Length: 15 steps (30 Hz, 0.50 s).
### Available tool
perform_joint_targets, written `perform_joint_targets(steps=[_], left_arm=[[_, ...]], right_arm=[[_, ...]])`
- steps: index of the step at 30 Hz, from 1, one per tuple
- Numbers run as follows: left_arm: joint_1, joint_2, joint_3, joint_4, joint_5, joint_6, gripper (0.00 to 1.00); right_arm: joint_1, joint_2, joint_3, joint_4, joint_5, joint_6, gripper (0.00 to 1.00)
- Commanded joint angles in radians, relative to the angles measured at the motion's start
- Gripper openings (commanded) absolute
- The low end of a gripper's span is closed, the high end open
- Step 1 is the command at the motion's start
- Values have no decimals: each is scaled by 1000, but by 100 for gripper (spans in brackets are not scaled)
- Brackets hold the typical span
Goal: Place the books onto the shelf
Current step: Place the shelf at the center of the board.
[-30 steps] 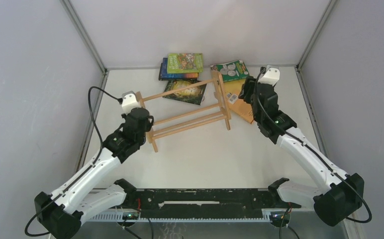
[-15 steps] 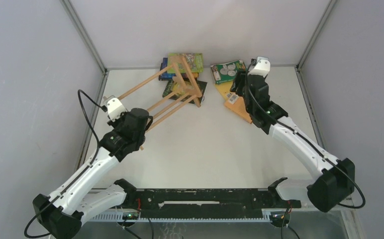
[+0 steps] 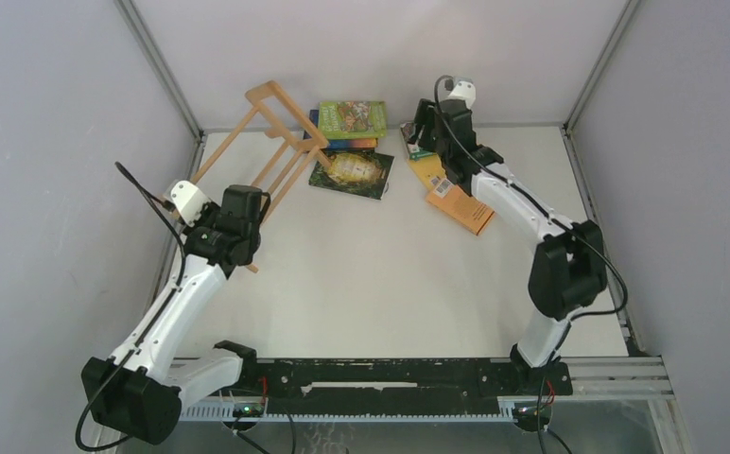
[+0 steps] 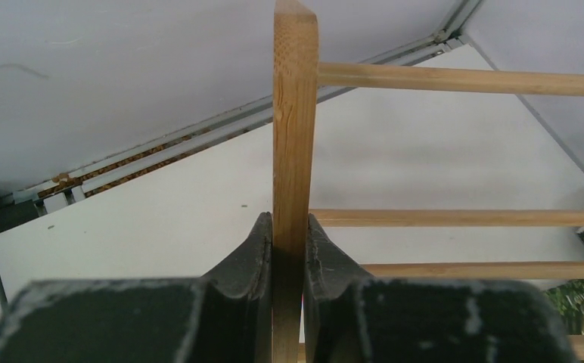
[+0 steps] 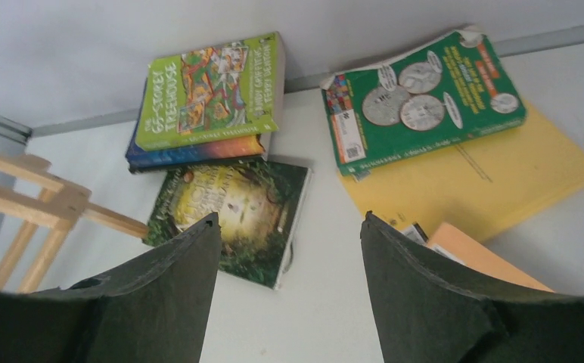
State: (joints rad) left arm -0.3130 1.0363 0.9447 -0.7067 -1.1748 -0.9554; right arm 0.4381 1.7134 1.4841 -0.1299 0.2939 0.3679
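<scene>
Shelf [image 4: 295, 113] clamped in L end effector [image 4: 289, 234], R end effector [image 5: 289, 227] wide apart, prob. clear of books [image 5: 209, 91]

A white table [image 3: 390, 284] sits enclosed by grey walls [image 3: 59, 113] with metal corner posts [image 3: 159, 66].

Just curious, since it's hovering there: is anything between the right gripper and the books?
Nothing visible. The right gripper is open above the table, with the dark book and the green book lying in plain view just ahead.
</scene>
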Motion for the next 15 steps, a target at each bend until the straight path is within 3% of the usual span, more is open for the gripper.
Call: perform_joint_targets(steps=[1,15], left_arm=[[35,6,114,156,-57,-143,0],[107,87,153,157,-84,-107,0]], right_arm=[[-35,102,159,0,-110,79,76],[-125,465,486,-5,-283,239,80]])
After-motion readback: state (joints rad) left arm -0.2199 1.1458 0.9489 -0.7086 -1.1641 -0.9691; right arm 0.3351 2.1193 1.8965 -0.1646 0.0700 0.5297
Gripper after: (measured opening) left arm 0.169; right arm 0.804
